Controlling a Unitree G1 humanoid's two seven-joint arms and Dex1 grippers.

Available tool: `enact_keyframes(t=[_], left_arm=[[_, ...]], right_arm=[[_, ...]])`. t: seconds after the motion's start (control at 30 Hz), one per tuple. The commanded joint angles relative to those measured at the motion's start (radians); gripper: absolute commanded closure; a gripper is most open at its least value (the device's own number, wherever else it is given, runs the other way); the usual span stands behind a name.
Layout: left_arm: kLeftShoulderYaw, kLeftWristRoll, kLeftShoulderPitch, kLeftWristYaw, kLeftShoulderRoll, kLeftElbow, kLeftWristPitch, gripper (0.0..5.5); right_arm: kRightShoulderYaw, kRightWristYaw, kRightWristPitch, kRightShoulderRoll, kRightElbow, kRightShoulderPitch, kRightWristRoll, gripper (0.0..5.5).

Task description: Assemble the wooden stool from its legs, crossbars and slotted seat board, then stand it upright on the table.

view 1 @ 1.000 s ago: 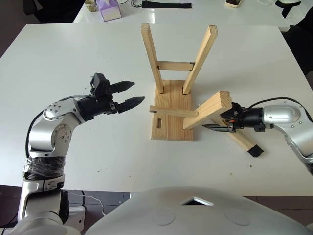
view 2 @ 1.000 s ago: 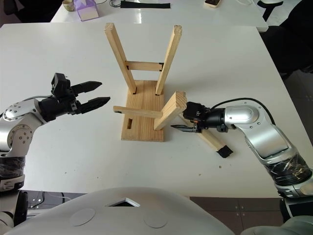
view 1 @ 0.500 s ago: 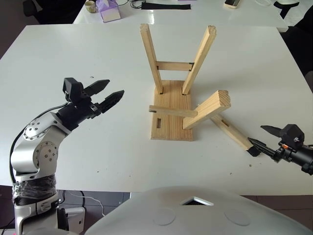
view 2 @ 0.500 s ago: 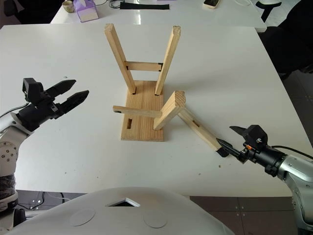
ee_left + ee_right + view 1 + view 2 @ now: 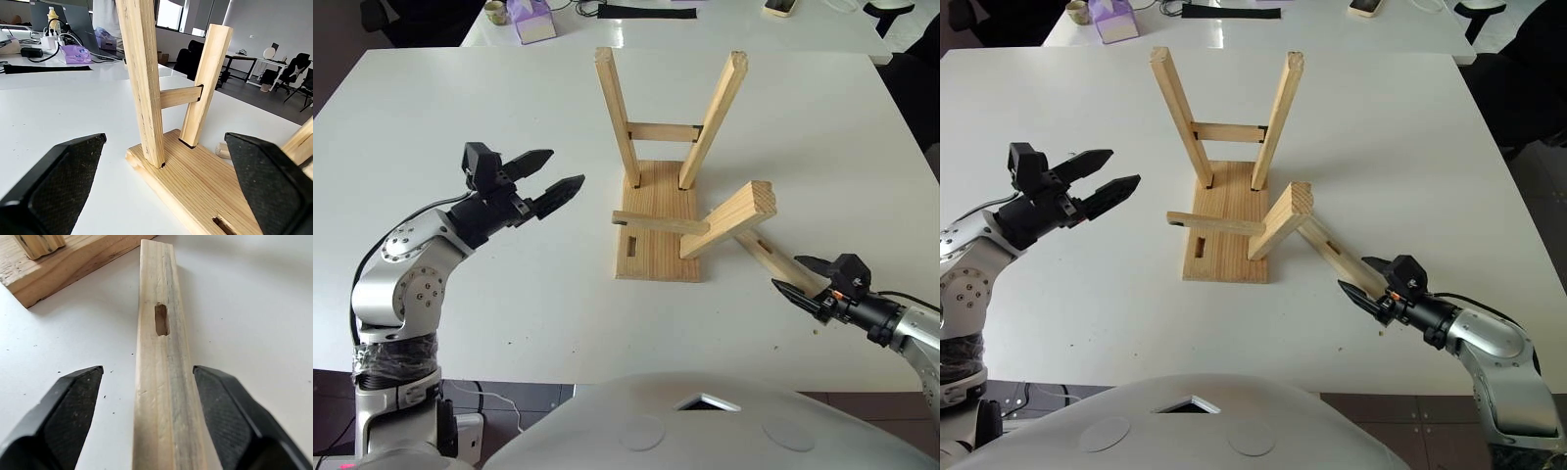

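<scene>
The slotted seat board (image 5: 655,233) lies flat on the white table. Two legs (image 5: 616,113) stand upright in its far end, joined by a crossbar (image 5: 663,131). A third leg (image 5: 732,217) leans over the board's right edge with a second crossbar (image 5: 658,223) sticking out to the left. A loose leg (image 5: 771,259) lies on the table to the right of it, its mortise slot (image 5: 161,319) facing up. My right gripper (image 5: 788,273) is open, its fingers (image 5: 63,411) straddling that leg's near end without touching. My left gripper (image 5: 553,176) hovers open, left of the board.
The table's front edge runs just below my right gripper. A second table behind holds a purple tissue box (image 5: 530,18), a cup (image 5: 494,11) and a black strip (image 5: 646,11). Bare tabletop (image 5: 460,108) stretches left of the stool.
My right gripper let go near the leaning leg, pulled back to the front right, and has now come in around the loose leg's near end. My left gripper drew back left, then returned partway.
</scene>
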Motion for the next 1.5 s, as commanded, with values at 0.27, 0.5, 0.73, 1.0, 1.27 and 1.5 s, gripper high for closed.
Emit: enact_keyframes(t=[0.27, 0.5, 0.73, 1.0, 1.27, 1.5], left_arm=[[-0.016, 0.035, -0.055, 0.007, 0.008, 0.043, 0.008, 0.99], [-0.023, 0.188, -0.197, 0.23, -0.007, 0.152, 0.018, 0.99], [0.113, -0.155, -0.425, 0.192, 0.019, 0.011, 0.217, 0.99], [-0.015, -0.543, -0.657, 0.234, -0.087, -0.169, 0.349, 1.58], [-0.087, -0.626, -0.637, 0.111, -0.072, -0.232, 0.337, 1.58], [-0.097, -0.6, -0.623, 0.09, -0.058, -0.228, 0.321, 1.58]], right_arm=[[0.04, -0.001, -0.089, 0.005, 0.161, -0.02, -0.057, 2.81], [0.005, -0.011, -0.088, 0.02, 0.147, -0.052, -0.002, 3.46], [-0.28, -0.035, 0.128, -0.044, -0.085, -0.239, 0.45, 3.46], [-0.215, -0.059, 0.36, -0.249, -0.219, -0.697, 1.068, 3.46], [0.018, 0.002, 0.52, -0.262, -0.136, -0.979, 1.153, 3.46], [0.02, 0.075, 0.564, -0.288, -0.111, -0.986, 1.092, 3.46]])
